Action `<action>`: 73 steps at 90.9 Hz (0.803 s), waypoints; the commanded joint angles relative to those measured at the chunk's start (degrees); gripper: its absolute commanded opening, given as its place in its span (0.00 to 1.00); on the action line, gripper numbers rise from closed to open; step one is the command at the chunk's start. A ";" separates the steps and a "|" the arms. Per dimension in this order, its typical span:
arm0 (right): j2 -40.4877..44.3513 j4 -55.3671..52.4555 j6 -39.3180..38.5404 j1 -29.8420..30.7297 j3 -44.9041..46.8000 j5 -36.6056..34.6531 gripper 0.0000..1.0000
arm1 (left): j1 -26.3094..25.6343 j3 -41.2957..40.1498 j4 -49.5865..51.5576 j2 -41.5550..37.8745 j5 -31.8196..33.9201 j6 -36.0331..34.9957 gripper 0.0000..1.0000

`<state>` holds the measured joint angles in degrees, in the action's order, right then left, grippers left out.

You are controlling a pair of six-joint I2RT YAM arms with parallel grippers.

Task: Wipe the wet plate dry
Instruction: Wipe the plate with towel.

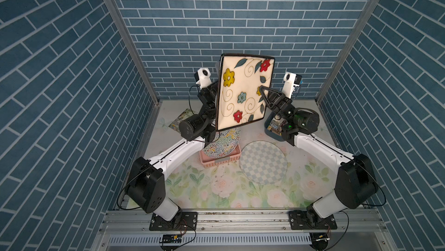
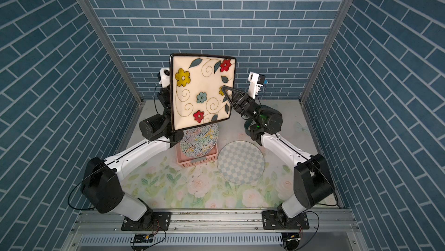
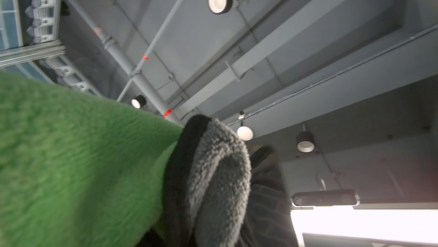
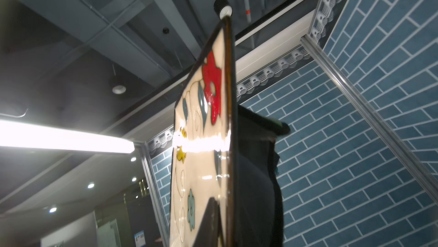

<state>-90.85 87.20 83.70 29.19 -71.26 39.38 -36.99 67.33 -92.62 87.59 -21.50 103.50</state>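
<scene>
**Plate held up on edge, cloth behind it**

The right gripper [image 1: 263,90] is clamped on the right-hand edge of the square plate [image 1: 243,93], with one finger lying across the painted face. The plate stands upright in the air, well above the table [image 1: 216,189], with the painted face toward the top cameras. My reading is that holding it this way leaves both faces free, so the other arm can reach the back.

The left gripper [image 3: 237,198] is clenched on the cloth [image 3: 71,162], which has green pile on one side and grey on the other. It sits behind the plate and is hidden in both top views. The right wrist view shows a dark fold of cloth close against the plate's back. I cannot confirm actual contact, but I judge the back is the face being wiped now.

Plate: cream with a dark rim, red, yellow and blue flowers, leaves, and thin curling lines. The face is very glossy, with a bright band of lamp glare across it. I cannot tell whether there are droplets against that glare.

Below, a round patterned plate [image 1: 224,143] leans in the pink basket [image 1: 224,163]. A checked round plate [image 1: 263,163] lies flat just beside the basket. Neither arm touches them.
</scene>
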 commanded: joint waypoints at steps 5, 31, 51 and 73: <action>-1.46 -1.92 1.73 -7.63 -3.99 -11.34 0.00 | -2.38 -11.69 4.78 -7.48 -7.79 -9.07 0.00; 7.84 -12.64 -5.63 -12.99 5.92 -13.58 0.00 | 2.05 -17.70 46.92 -26.94 -2.53 -41.22 0.00; 15.39 -34.47 -24.19 -5.71 7.03 -18.56 0.00 | -0.45 -0.63 86.65 -25.08 19.72 -70.37 0.00; 17.33 -35.85 -28.82 1.05 6.56 -19.47 0.00 | -0.50 6.82 93.54 -13.40 26.84 -77.63 0.00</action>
<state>-78.35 43.00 56.75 28.29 -61.69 23.24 -37.28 72.38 -9.87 69.10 -0.30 34.37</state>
